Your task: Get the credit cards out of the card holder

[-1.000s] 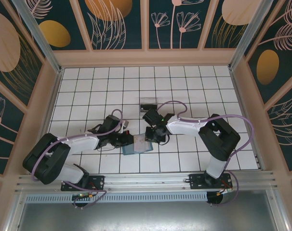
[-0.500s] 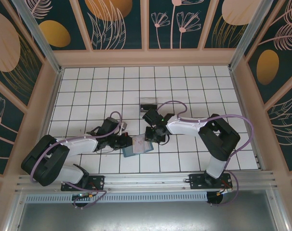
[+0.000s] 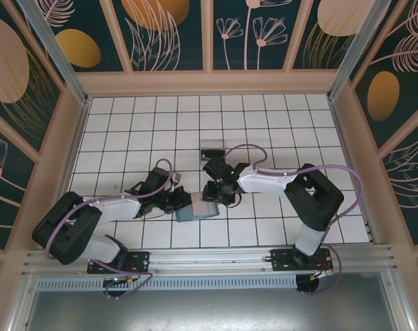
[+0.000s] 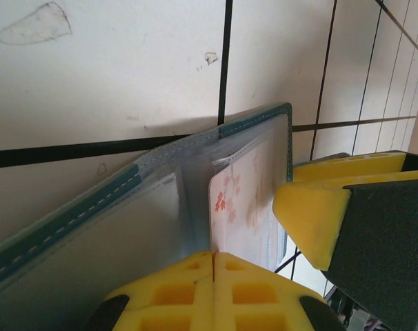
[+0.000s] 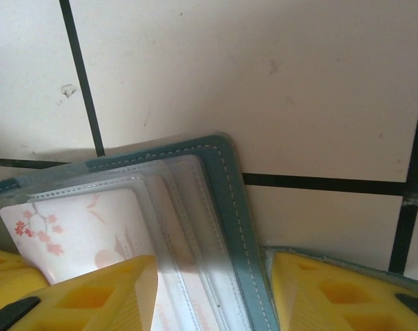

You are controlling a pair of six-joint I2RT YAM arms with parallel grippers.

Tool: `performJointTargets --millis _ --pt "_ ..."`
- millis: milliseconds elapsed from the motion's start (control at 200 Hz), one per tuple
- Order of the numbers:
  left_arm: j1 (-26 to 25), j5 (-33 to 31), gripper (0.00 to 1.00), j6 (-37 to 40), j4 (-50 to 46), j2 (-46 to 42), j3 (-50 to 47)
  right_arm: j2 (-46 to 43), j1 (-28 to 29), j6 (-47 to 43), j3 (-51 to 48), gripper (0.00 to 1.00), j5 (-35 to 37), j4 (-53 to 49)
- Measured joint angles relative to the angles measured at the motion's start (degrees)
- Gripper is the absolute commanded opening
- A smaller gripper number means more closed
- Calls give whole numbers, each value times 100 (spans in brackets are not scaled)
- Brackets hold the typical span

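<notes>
A white tiled bench (image 3: 264,117) sits inside a booth with dark floral walls. Two robot arms reach in from the near edge and meet over a teal card holder (image 3: 197,209) lying open near the middle of the bench.

The left gripper (image 3: 182,202) is at the holder's left side. Up close, its yellow fingers (image 4: 195,283) are pressed fully together at the edge of a clear inner pocket. That pocket holds a pale card (image 4: 243,200) printed with pink blossoms. Whether the card itself is pinched, I cannot tell.

The right gripper (image 3: 213,198) is at the holder's far right corner. It stands roughly half open, its fingers either side of the stitched teal edge (image 5: 226,179), gripping nothing. The blossom card (image 5: 78,227) lies in its sleeve just beside one finger.

A small clear box (image 3: 212,147) stands apart, farther back.
</notes>
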Motion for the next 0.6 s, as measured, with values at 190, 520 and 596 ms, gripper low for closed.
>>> performJointTargets --millis 190,520,596 --pt "0 -105 4 -153 24 0 -7 -9 0 22 -26 50 -2 4" --pt "0 -101 5 -308 175 74 -33 11 0 15 -26 45 0 -9" --pt "0 -72 6 -308 221 127 -33 22 0 15 -26 44 4 -33"
